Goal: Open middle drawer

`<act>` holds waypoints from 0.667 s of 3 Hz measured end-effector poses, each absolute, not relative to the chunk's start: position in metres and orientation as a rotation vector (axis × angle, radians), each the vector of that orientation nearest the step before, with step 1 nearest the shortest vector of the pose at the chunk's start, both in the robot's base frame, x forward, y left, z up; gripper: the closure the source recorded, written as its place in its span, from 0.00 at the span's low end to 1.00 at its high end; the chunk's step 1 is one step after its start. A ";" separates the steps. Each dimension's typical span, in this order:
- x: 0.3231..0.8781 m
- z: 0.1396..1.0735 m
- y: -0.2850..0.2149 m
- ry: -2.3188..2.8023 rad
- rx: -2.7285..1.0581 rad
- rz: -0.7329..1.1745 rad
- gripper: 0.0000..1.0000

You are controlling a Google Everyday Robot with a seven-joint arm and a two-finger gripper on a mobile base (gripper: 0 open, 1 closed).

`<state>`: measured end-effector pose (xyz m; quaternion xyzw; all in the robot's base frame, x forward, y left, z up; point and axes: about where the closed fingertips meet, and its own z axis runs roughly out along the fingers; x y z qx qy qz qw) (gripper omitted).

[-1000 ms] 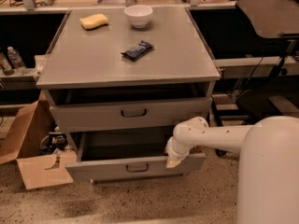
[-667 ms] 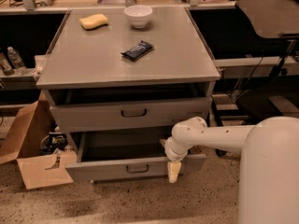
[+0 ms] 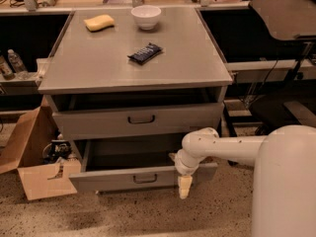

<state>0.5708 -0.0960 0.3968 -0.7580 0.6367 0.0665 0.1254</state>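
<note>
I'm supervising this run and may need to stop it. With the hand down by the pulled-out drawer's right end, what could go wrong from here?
1. The hand hangs pointing down in front of the right end of the middle drawer, away from its handle. An inward swing might shove the drawer shut.
2. The cardboard box sits by the drawer's left corner, so pulling farther could snag it.

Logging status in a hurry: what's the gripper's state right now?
Gripper: open; it points down in front of the lower pulled-out grey metal drawer, right end.
</note>
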 end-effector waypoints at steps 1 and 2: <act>0.535 0.385 -0.097 1.856 -2.235 0.282 0.02; 0.535 0.390 -0.097 1.856 -2.234 0.281 0.26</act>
